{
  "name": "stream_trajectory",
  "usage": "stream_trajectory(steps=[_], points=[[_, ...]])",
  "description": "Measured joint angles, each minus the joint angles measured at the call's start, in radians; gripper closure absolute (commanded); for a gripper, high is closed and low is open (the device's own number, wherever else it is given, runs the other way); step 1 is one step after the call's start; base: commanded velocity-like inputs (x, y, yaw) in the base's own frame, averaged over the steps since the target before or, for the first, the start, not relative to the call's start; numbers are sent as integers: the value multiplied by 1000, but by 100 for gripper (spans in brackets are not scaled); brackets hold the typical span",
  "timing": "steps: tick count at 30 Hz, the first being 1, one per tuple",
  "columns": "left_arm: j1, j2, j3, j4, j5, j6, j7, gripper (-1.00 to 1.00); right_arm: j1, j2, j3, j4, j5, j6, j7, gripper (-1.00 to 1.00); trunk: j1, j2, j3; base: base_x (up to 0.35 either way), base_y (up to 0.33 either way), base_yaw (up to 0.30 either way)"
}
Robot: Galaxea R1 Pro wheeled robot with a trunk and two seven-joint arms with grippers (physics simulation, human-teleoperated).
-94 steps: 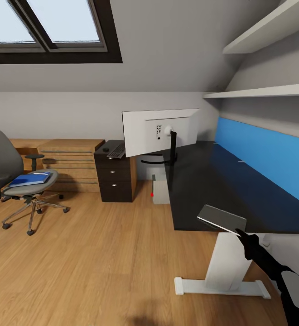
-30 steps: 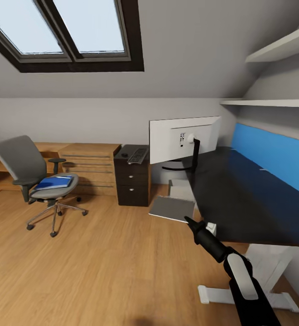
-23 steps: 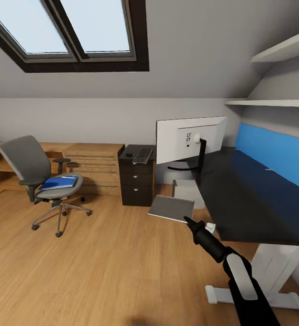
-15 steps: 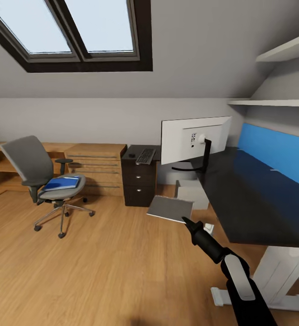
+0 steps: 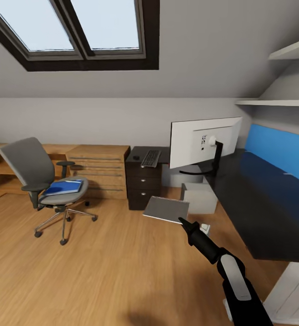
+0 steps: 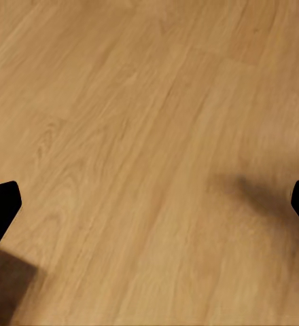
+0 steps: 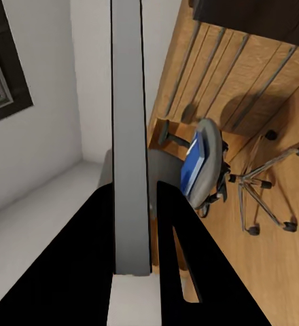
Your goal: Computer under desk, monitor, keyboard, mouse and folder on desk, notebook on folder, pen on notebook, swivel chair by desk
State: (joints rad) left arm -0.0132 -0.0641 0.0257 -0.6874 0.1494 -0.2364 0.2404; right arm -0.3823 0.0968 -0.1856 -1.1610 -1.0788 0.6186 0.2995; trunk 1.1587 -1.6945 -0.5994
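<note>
- While the right pincer (image 5: 182,221) pinches a thin grey slab (image 5: 166,209) by one edge, level at mid-frame, it hangs short of the bench (image 5: 267,203); probably in transit.
- Left pincer (image 6: 149,204): spread, empty, over the floor (image 6: 149,102).
- Folder (image 5: 64,187): on the chair (image 5: 29,165), left of frame.

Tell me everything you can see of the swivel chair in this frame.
The swivel chair has a grey upholstered back and seat, black armrests and a chrome five-star base on black castors. It stands upright on the wood plank floor, in front of the low light-wood cabinets and well apart from the desk. A blue folder lies flat on its seat.
</note>
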Motion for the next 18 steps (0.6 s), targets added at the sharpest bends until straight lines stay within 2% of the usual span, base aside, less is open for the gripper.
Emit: stream_trajectory(steps=[3,18], points=[[0,-1,-1,0,0,2,1,-100,0,0,0,0,1,0,-1,100,0,0,0,267,240,0],[0,-3,-7,1,-1,9,3,-100,0,-1,-1,0,1,-2,-2,100,-57,105,47,267,240,0]])
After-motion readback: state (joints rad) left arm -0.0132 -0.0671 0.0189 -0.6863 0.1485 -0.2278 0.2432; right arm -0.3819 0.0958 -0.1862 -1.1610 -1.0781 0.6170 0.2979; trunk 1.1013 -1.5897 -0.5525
